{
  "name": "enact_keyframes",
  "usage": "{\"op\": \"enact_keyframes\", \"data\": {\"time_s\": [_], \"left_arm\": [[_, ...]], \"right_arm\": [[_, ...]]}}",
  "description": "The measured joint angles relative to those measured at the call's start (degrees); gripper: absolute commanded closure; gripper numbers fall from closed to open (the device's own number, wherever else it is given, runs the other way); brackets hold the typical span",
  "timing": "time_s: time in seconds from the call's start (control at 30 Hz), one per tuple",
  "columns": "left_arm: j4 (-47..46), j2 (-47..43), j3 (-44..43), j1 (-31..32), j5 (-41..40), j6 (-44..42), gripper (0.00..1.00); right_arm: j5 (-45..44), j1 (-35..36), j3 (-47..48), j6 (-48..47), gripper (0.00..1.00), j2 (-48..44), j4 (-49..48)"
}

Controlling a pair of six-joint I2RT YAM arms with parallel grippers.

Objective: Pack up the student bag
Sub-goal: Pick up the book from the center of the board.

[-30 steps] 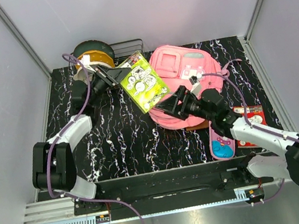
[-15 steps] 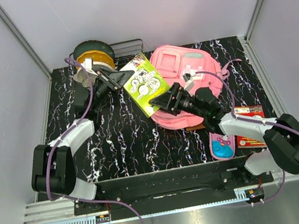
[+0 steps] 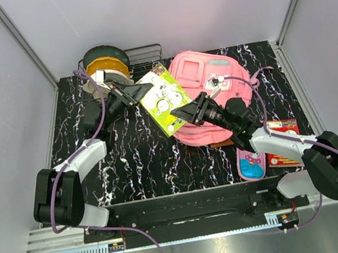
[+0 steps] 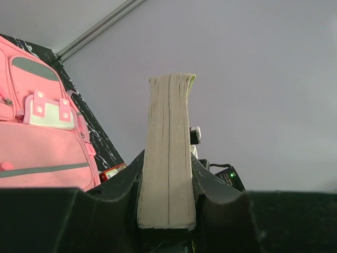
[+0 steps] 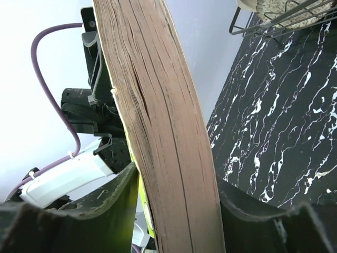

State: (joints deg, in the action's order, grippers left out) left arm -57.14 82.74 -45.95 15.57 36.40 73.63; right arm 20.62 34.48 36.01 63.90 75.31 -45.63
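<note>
Since a second ago the right gripper (image 3: 183, 112) has slid up and left across the student bag (image 3: 210, 80) and is now closing on the near corner of the green book (image 3: 163, 99). The book has shifted a little toward the front. The left gripper (image 3: 143, 90) clamps the book's far-left edge. In the left wrist view both fingers (image 4: 122, 185) press flat on the covers, with only the page edges showing. The right wrist view shows the fingers (image 5: 108, 203) still closing on either side of the browned page block.

The bag lies flat at the back of the black marbled table (image 3: 135, 158), front pockets up. Its near-left part is hidden under the book and the right arm. A brown edge (image 3: 223, 145) pokes out from under its near side; what it is cannot be told.

Near-right of the bag lie a pink pencil case (image 3: 252, 165) and a red packet (image 3: 282, 144), partly covered by the arm. Left of the bag, behind the book, a wire basket (image 3: 143, 54) is mostly hidden, and a round yellow-and-dark object (image 3: 105, 60) is unclear.
</note>
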Motion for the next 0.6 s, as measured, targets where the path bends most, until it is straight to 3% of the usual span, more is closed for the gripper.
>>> {"op": "enact_keyframes", "data": {"time_s": [0.13,0.23,0.3,0.47,0.6], "left_arm": [[0.07,0.02,0.0,0.13,-0.52,-0.07,1.0],[0.13,0.15,0.0,0.17,-0.5,-0.15,0.33],[0.57,0.26,-0.11,0.28,-0.15,-0.83,0.01],[10.25,0.17,-3.45,1.11,1.84,-8.17,0.01],[27.15,-1.84,-7.06,1.7,-0.26,-21.9,0.01]], "right_arm": [[1.4,-0.26,0.04,0.66,1.0,-0.09,-1.09],[1.57,-0.37,0.04,0.5,1.0,-0.48,-0.68],[1.36,-0.37,0.04,0.46,1.0,-1.49,1.05],[-4.7,-0.07,2.21,-3.45,1.0,-8.28,20.48],[-15.37,-0.13,3.67,-6.08,1.0,-16.35,35.63]]}}
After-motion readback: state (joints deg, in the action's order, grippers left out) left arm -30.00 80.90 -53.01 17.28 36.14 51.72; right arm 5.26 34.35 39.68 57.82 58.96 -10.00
